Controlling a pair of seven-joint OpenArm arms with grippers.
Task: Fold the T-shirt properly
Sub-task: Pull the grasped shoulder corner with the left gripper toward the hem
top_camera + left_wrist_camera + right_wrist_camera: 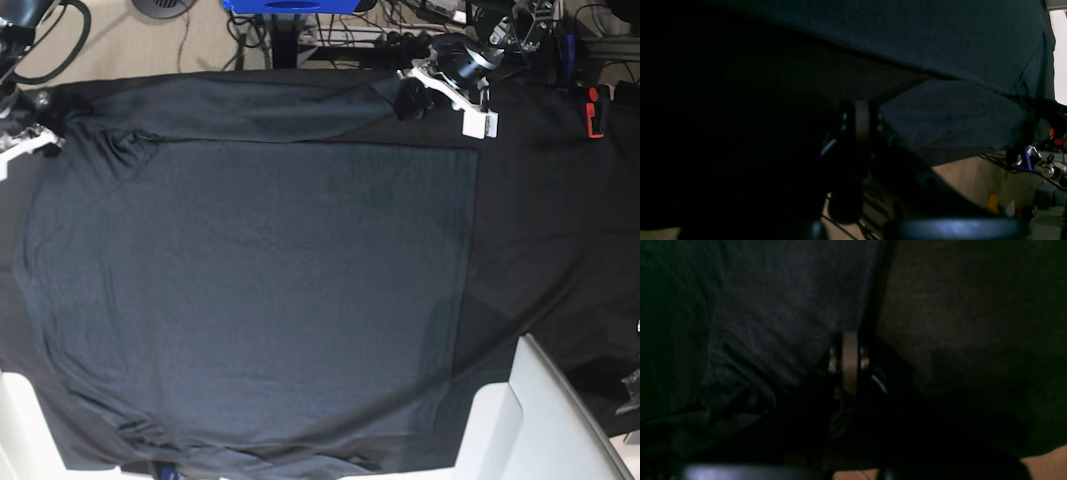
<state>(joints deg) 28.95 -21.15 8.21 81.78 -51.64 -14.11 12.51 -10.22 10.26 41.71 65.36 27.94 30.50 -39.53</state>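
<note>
The dark charcoal T-shirt (260, 290) lies spread flat on the black tablecloth (550, 230). One long sleeve (250, 108) is folded across its top edge. My left gripper (408, 100) is at the top right, shut on the end of that sleeve. In the left wrist view its fingers (862, 121) are pressed together on the edge of the sleeve's end. My right gripper (48, 135) is at the shirt's top left shoulder. In the right wrist view it (850, 361) is shut, with wrinkled shirt cloth (773, 323) bunched beside it.
A red tool (595, 110) lies on the tablecloth at the far right. White surfaces (540, 420) stick out at both lower corners. Cables and a blue frame (290, 5) sit on the floor beyond the table's back edge.
</note>
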